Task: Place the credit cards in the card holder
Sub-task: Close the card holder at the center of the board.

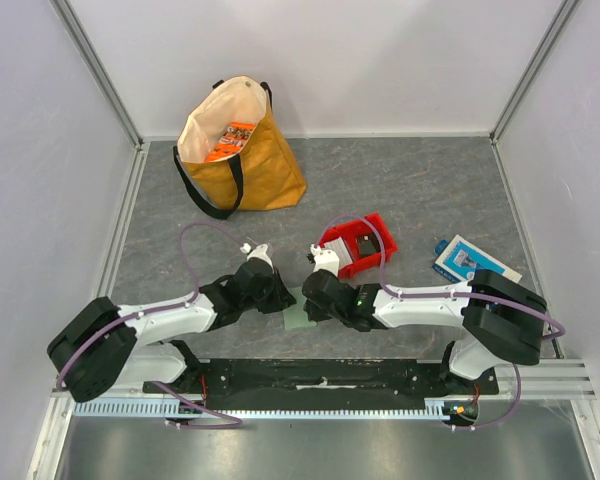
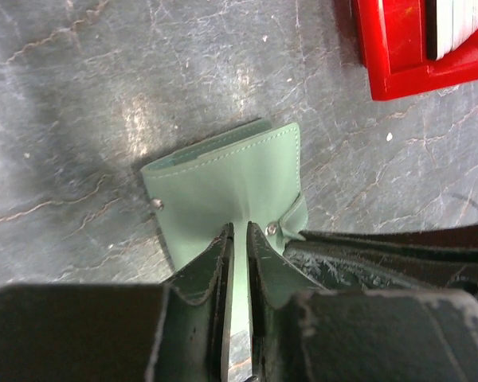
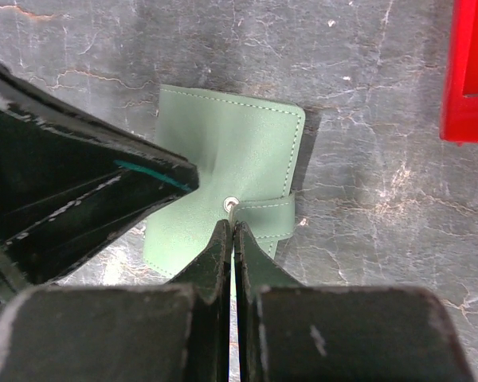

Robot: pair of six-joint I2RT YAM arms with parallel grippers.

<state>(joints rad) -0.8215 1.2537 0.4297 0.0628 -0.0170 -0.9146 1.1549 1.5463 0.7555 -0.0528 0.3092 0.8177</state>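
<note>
The flat pale-green folding card holder (image 1: 298, 314) (image 2: 231, 183) (image 3: 231, 143) lies closed on the grey stone-look table (image 1: 430, 190), near the red plastic bin (image 1: 368, 226) (image 2: 390, 72) (image 3: 466, 79), on its near-left side; whitish thin cards (image 2: 454, 28) stand in that bin; the left gripper (image 1: 280, 298) (image 2: 239, 227) is narrowed to a slit with green cover between its fingers; the right gripper (image 1: 310, 300) (image 3: 233, 223) is pressed together at the strap's snap, and whether it pinches the strap cannot be told.

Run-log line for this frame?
card holder folded shut on table | left tool nearly shut at its edge | right tool shut by snap strap
</note>
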